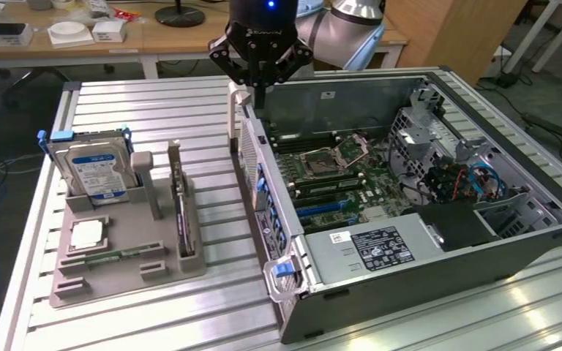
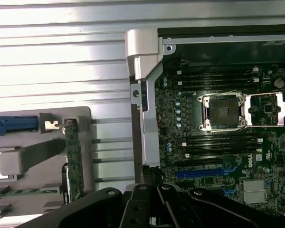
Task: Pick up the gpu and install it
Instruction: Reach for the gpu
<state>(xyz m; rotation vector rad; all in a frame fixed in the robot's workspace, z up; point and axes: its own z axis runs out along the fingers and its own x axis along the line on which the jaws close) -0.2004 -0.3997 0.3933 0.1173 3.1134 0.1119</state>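
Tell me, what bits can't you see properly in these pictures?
gpu, exterior view: stands edge-on in the grey holder, so its faces are hidden.
gpu, wrist view: one end is covered by the end effector.
Hard drive, wrist view: cut off by the picture's edge.
Power supply label, exterior view: writing too small to read.
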